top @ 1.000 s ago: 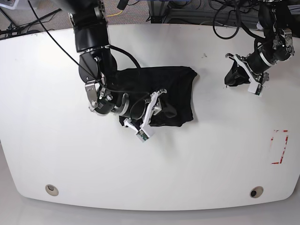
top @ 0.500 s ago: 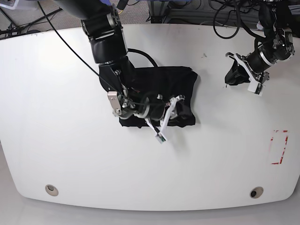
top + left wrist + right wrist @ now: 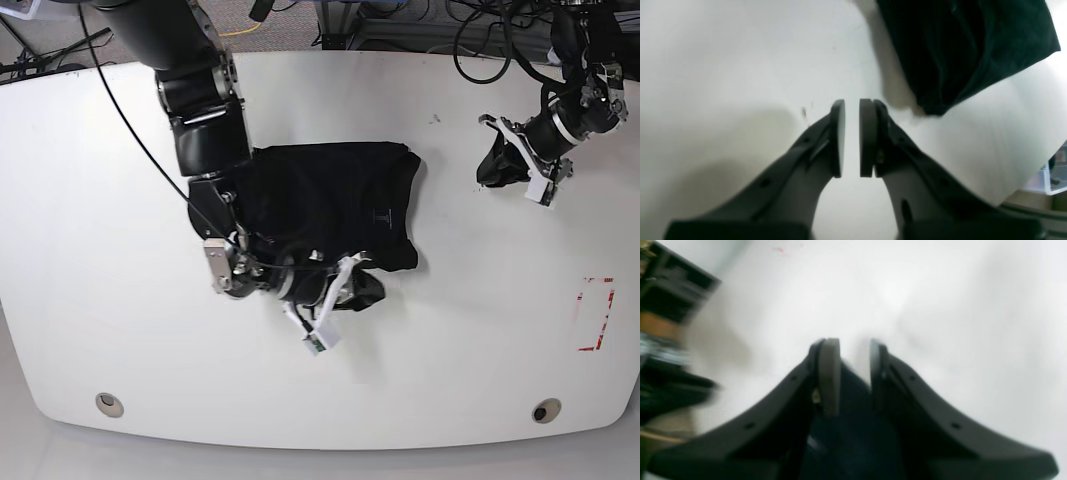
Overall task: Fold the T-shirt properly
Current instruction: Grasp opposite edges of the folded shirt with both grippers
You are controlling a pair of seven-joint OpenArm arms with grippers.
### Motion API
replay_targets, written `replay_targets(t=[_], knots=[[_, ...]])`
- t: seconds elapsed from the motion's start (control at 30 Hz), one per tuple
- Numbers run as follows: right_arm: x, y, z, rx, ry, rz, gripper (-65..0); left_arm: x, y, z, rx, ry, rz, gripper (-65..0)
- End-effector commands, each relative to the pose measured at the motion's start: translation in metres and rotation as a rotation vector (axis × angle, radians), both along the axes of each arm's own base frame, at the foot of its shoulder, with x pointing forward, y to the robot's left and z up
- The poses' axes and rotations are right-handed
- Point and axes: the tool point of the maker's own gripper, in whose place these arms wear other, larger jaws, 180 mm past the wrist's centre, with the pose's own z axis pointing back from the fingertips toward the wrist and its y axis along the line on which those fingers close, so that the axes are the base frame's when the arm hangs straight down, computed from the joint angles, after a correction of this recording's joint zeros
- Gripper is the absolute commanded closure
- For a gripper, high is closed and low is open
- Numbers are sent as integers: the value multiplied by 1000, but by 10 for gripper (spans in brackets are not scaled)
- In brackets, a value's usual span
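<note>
T-shirt [image 3: 340, 205] with small pale mark, unreadable.

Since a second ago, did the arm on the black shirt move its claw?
Yes. The right gripper slid toward the table's near edge, leaving the T-shirt in place.

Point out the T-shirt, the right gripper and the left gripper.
T-shirt [image 3: 340, 195], base view, flat middle of the fabric.
Right gripper [image 3: 338, 300], base view, between its fingertips.
Left gripper [image 3: 851, 110], left wrist view, between its fingertips.
</note>
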Motion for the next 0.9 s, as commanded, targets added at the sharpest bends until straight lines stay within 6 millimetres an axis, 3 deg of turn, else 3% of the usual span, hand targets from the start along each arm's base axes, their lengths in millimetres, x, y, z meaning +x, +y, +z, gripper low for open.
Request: replay_targets(t=[0.0, 0.13, 0.27, 0.4, 0.57, 0.77, 0.87], knots=[[11, -31, 25, -10, -90, -38, -146, 10, -29, 25, -44, -84, -80, -63], [3, -77, 23, -71, -107, -99, -146, 10, -66, 31, -33, -113, -195, -63], [-6, -117, 12, -142, -93, -143, -146, 2, -106, 20, 37, -112, -337, -63], [-17, -134, -3, -186, -68, -152, -146, -1, -130, 10, 80, -118, -389, -63], [-17, -143, -26, -205, -21, -170, -146, 3, -143, 3, 106, -124, -365, -63], [-15, -158, -65, -289, -15, -189, -146, 2, -140, -32, 133, -29, -331, -63], [-15, -154, -78, -296, -15, -160, -146, -2, -133, -51, 140, 28, -326, -63]])
